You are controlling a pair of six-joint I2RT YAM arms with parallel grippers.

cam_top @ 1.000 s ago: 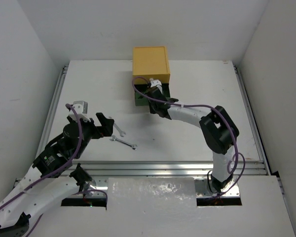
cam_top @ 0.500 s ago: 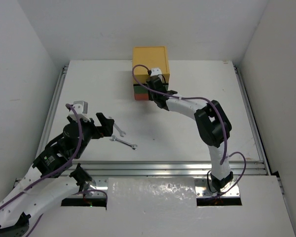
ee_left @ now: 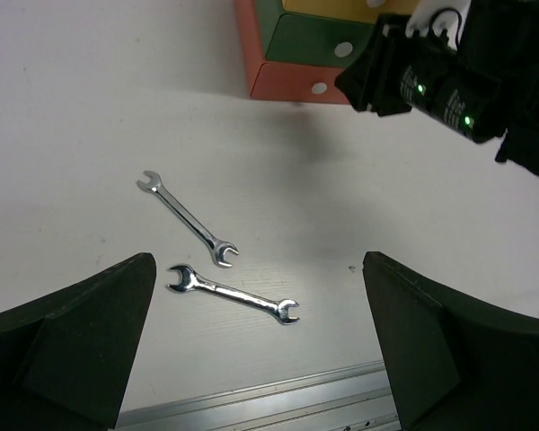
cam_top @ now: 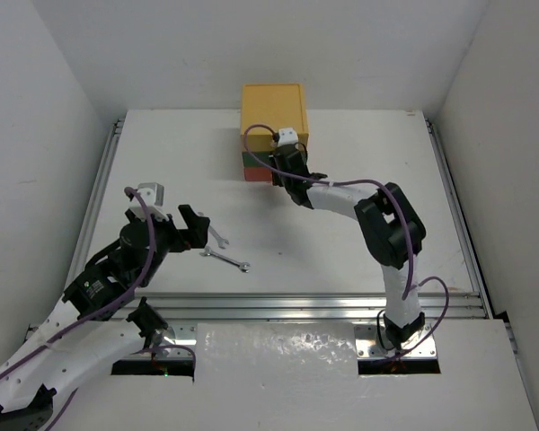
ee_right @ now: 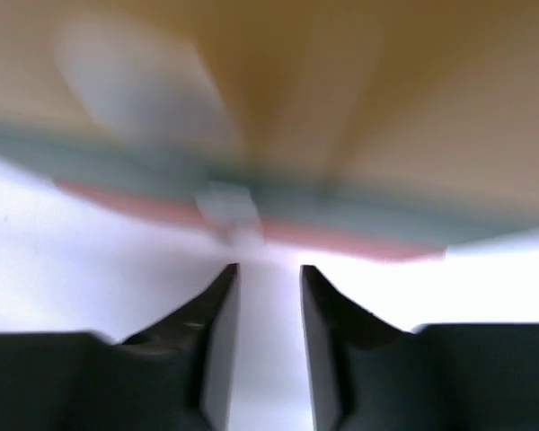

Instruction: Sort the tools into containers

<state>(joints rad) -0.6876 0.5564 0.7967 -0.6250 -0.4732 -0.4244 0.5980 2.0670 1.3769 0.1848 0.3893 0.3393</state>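
Two flat silver wrenches lie side by side on the white table, one (cam_top: 217, 238) just above the other (cam_top: 226, 260); in the left wrist view they are the upper wrench (ee_left: 187, 218) and the lower wrench (ee_left: 234, 294). My left gripper (cam_top: 193, 229) hovers open and empty beside them, its jaws wide apart (ee_left: 260, 350). The drawer chest (cam_top: 271, 117) stands at the back, with its yellow (ee_left: 332, 7), green (ee_left: 323, 40) and red (ee_left: 292, 83) drawers all pushed in. My right gripper (cam_top: 283, 175) is at the chest front, jaws slightly apart and empty (ee_right: 269, 274), just below a blurred white knob (ee_right: 229, 211). No screwdrivers or yellow-handled tools show.
A metal rail (cam_top: 314, 305) runs along the table's near edge, and another (cam_top: 103, 180) along the left side. White walls enclose the table on three sides. My right arm (ee_left: 449, 81) reaches across in front of the chest.
The green drawer stood pulled out a second ago; my right gripper moved toward the chest and the drawer is now flush. My left gripper shifted slightly. The wrenches have not moved.
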